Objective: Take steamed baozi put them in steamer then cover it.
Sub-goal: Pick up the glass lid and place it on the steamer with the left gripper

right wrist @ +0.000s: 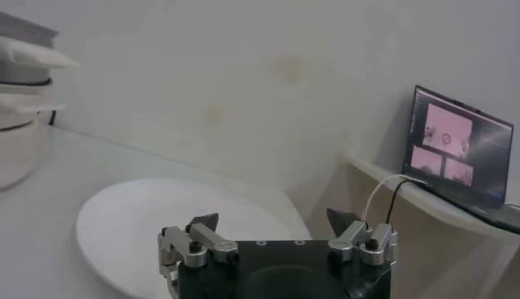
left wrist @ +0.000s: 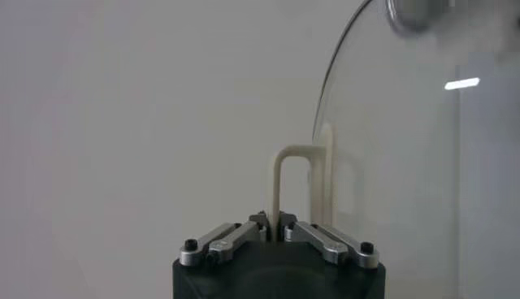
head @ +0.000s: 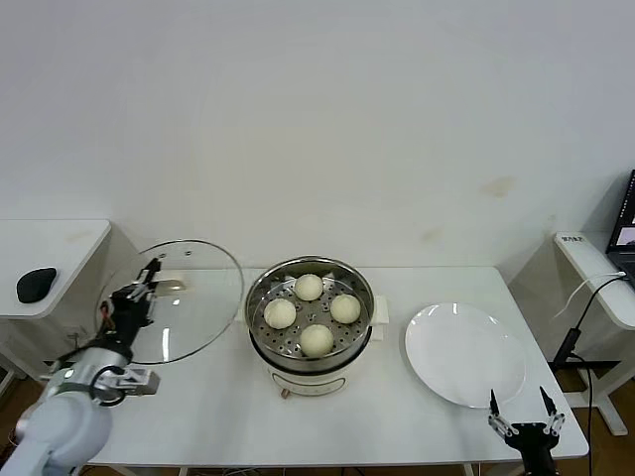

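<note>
The left gripper [head: 149, 278] is clamping the cover [head: 189, 302] by its handle, tilted up left of the steamer [head: 310, 317], which is holding four baozi [head: 317, 339]. The covering step is proceeding; next, the cover probably needs centring over the rim. The right gripper [head: 524, 405] is idling with jaws spread near the plate [head: 464, 355].

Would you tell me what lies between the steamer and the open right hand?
The white plate lies between the steamer and the right hand, as the head view shows.
</note>
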You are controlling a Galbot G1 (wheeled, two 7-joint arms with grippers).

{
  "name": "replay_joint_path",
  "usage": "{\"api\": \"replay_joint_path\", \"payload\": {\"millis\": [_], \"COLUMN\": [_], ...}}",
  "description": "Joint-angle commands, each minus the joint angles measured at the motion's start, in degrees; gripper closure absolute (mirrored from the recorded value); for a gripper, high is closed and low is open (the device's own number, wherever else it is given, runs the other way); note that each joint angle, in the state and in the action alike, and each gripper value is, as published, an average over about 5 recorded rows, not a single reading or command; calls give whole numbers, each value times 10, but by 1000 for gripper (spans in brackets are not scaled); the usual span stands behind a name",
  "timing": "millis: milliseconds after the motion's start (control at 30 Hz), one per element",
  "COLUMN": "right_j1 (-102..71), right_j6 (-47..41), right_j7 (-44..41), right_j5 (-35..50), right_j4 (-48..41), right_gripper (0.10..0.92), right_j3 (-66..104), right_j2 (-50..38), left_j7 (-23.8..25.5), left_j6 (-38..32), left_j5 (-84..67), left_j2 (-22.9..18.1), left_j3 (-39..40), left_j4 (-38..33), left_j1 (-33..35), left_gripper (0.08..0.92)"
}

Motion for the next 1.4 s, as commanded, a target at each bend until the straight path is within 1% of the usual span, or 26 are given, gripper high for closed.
{"api": "replay_joint_path", "payload": {"millis": [33, 333, 700, 1133, 1400], "right_j1": [0, -2, -3, 1, 1], "right_j6": [4, 10, 13, 15, 15], "right_j7": [2, 5, 6, 5, 5], "right_j5": [-27, -44, -52, -60, -62], "right_j4": [-11, -22, -23, -34, -40], "right_gripper": [203, 203, 203, 203, 203], "right_j3": [-15, -20, -18, -19, -20], "right_j2": [12, 20, 26, 33, 33], "left_j7": [43, 82, 108, 131, 132], "left_j6": [89, 111, 121, 134, 132], "left_j5": [34, 92, 146, 188, 191], "left_j2": [-26, -75, -141, -187, -199], "left_j3": [202, 264, 329, 369, 380], "left_j4": [-4, 34, 89, 140, 150], "left_j1": [-134, -194, -263, -296, -298], "left_gripper": [853, 853, 853, 853, 853]}}
